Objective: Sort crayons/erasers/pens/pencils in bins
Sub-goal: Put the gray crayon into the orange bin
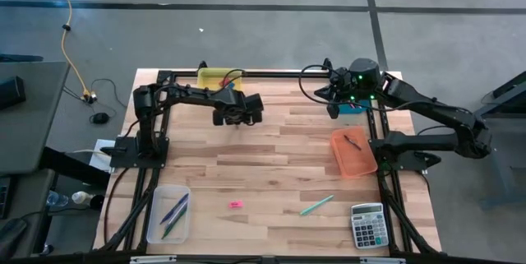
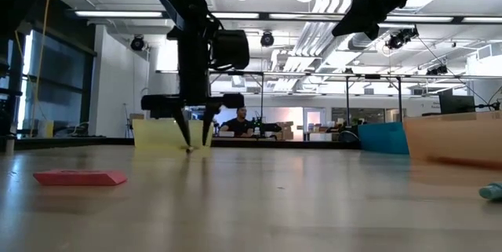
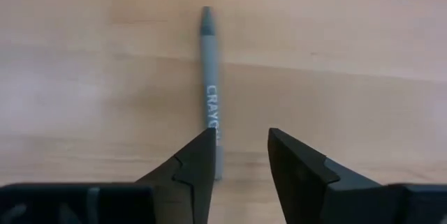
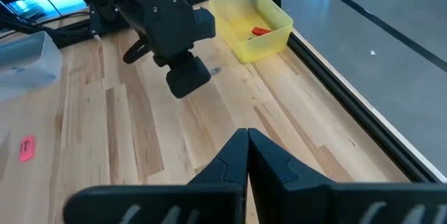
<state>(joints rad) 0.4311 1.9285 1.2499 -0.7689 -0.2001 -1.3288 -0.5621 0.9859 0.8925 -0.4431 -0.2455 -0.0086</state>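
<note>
A grey crayon [image 3: 209,77] lies flat on the wood. My left gripper [image 3: 241,155] hangs over it, open, fingers pointing down. The crayon's near end runs under one fingertip rather than between the two. In the high view this gripper [image 1: 238,118] is just near of the yellow bin [image 1: 215,76], which holds a red eraser [image 4: 260,31]. A pink eraser [image 1: 236,205] and a teal pen [image 1: 316,206] lie toward the near edge. My right gripper [image 4: 246,147] is shut and raised over the teal bin [image 1: 355,108]. My left gripper comes at the crayon from above, with its fingers [image 3: 199,158] set to close across the crayon's width. One fingertip covers the crayon's near end [image 3: 215,137]. I cannot tell whether it touches.
The orange bin [image 1: 353,153] on the right holds a dark pen. The clear bin [image 1: 168,213] at the near left holds several pens. A grey calculator [image 1: 367,224] sits at the near right corner. Dark frame rails run along the table's edges.
</note>
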